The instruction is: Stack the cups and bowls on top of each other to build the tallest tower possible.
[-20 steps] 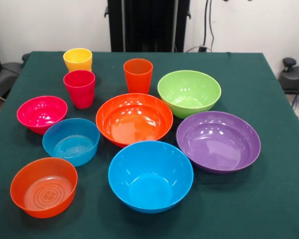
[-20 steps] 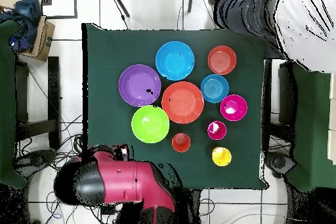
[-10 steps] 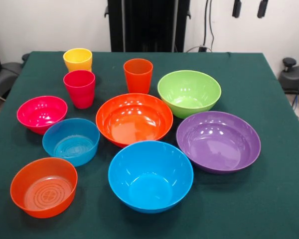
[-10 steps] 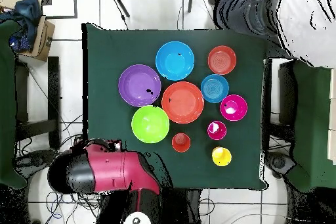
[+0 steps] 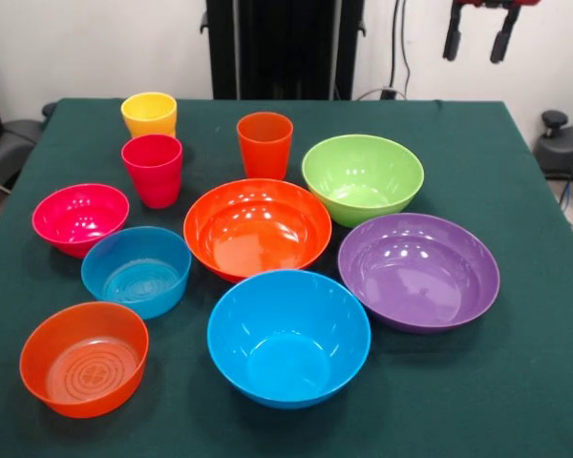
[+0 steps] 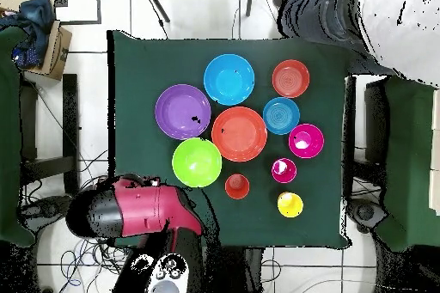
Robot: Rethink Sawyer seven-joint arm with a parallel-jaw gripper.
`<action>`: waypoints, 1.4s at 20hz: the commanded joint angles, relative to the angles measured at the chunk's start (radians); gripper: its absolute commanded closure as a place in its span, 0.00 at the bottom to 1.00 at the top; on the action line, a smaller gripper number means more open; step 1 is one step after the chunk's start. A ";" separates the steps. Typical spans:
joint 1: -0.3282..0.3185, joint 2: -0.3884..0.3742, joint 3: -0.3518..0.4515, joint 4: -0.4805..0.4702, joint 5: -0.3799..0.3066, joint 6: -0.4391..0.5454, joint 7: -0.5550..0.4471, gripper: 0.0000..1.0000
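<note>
No readable text, labels, brands, numbers or signs on anything in view

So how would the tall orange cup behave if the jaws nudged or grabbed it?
The orange cup stands upright, taller than wide, so a high push would likely tip it. It looks like thin, light plastic, probably stiff; its glossy tapered wall could slip in a grasp.

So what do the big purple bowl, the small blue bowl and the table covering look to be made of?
The purple bowl looks like opaque glossy plastic: bright highlights dot its inside. The small blue bowl seems translucent plastic, with moulded rings showing in its base. The table covering looks like matte dark green cloth with no shine, though its weave cannot be made out.
</note>
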 commanded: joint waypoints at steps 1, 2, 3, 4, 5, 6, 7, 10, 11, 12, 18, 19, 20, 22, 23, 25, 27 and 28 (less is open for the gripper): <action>0.046 0.178 -0.040 -0.118 -0.025 -0.061 0.196 0.00; 0.052 0.217 -0.055 -0.131 -0.029 -0.091 0.205 0.00; 0.054 0.240 -0.059 -0.139 -0.030 -0.113 0.207 0.00; 0.055 0.274 -0.066 -0.143 -0.036 -0.163 0.210 0.00; 0.056 0.292 -0.069 -0.144 -0.039 -0.189 0.210 0.00; 0.052 0.325 -0.070 -0.145 -0.047 -0.246 0.209 0.00; 0.053 0.344 -0.074 -0.148 -0.049 -0.270 0.208 0.00; 0.059 0.393 -0.084 -0.158 -0.044 -0.329 0.207 0.00; 0.059 0.402 -0.084 -0.160 -0.038 -0.340 0.205 0.00; 0.055 0.415 -0.077 -0.166 -0.032 -0.345 0.197 0.00; 0.067 0.468 -0.088 -0.185 -0.003 -0.381 0.178 0.00; 0.070 0.471 -0.090 -0.183 -0.002 -0.386 0.177 0.00; 0.071 0.475 -0.090 -0.181 -0.003 -0.394 0.177 0.00; 0.068 0.473 -0.087 -0.174 -0.006 -0.402 0.174 0.00; 0.065 0.471 -0.085 -0.170 -0.009 -0.405 0.173 0.00; 0.065 0.475 -0.085 -0.171 -0.010 -0.407 0.171 0.00; 0.062 0.478 -0.082 -0.172 -0.010 -0.405 0.167 0.00; 0.059 0.476 -0.080 -0.168 -0.012 -0.408 0.166 0.00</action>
